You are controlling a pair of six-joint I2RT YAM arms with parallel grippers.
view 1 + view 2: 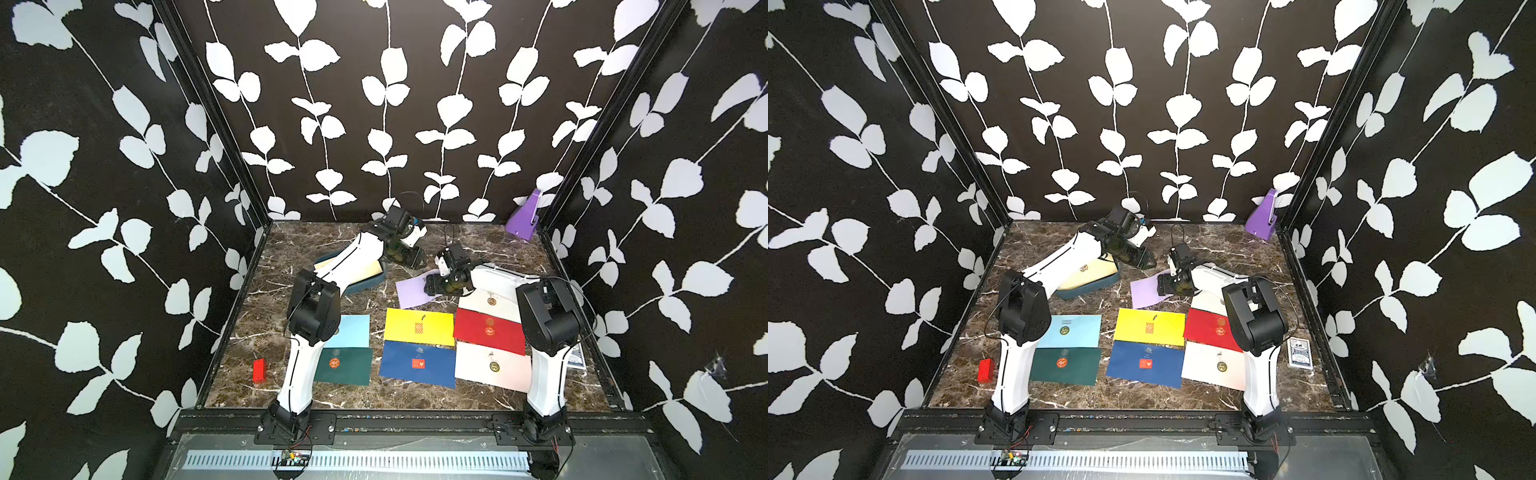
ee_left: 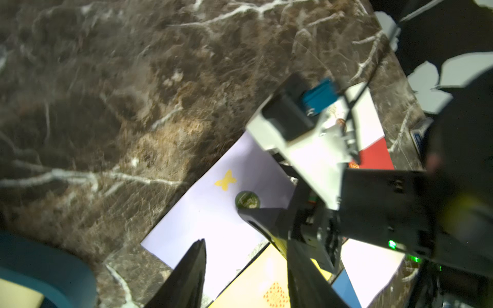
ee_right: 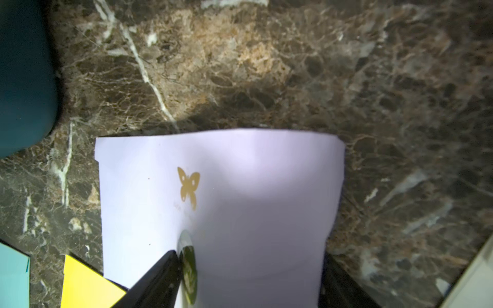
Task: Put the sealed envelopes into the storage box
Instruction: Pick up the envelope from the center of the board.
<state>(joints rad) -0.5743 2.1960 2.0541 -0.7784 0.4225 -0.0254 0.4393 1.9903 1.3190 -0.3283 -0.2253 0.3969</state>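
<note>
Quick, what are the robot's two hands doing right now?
Left gripper: open, holding nothing.
Right gripper: jaws apart, astride the lilac envelope.

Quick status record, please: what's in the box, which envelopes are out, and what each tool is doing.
storage box: holds cream envelope
right tool: jaws astride lilac envelope, paper bowing between them; grip unclear
left tool: open, empty, beside storage box
other envelopes on table: white, red, pale pink, yellow, navy, light blue, dark green
clutter: red block, purple object, card deck
</note>
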